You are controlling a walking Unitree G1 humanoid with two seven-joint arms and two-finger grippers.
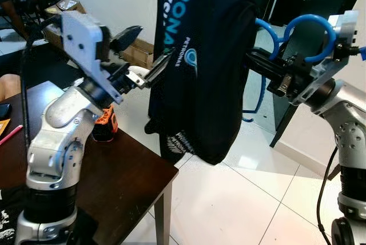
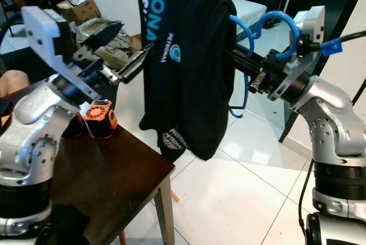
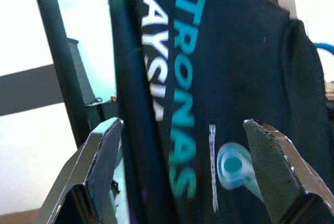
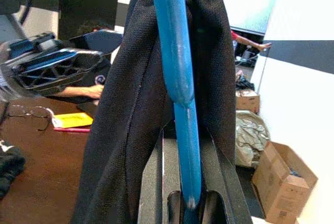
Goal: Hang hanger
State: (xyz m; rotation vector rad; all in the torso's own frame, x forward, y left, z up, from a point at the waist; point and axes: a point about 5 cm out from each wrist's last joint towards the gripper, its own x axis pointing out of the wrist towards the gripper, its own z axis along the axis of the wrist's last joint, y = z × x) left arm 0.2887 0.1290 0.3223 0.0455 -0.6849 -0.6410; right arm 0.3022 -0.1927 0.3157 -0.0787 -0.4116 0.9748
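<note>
Hanger [image 4: 180,72], blue plastic, carried a black T-shirt [image 1: 206,68] with teal lettering and was held in mid-air between the two arms, above the white tiled floor [image 1: 240,199] and just off the corner of a dark wooden table [image 1: 114,182]. Right gripper [image 4: 189,182]: fingers closed on the hanger's blue bar, which ran down between them while the shirt's black cloth draped over both sides; blue loops [image 1: 303,33] of the hanger arched above this gripper's wrist. Left gripper [image 3: 182,151]: fingers spread wide, empty, with the printed face of the shirt standing between and beyond them; in the head views their tips reached the shirt's near edge, though contact could not be settled. Step judged: carrying and steadying the loaded hanger, hanging not yet done. Next move, as a judgement, called for closing the left gripper on the shirt. Hidden or unclear: the shirt's top was cut off at the upper edge; no rail could be made out; the lettering was only partly legible. Sundry: an orange and black tool [image 2: 100,118] on the table; cardboard boxes [image 4: 282,187] by the wall.
</note>
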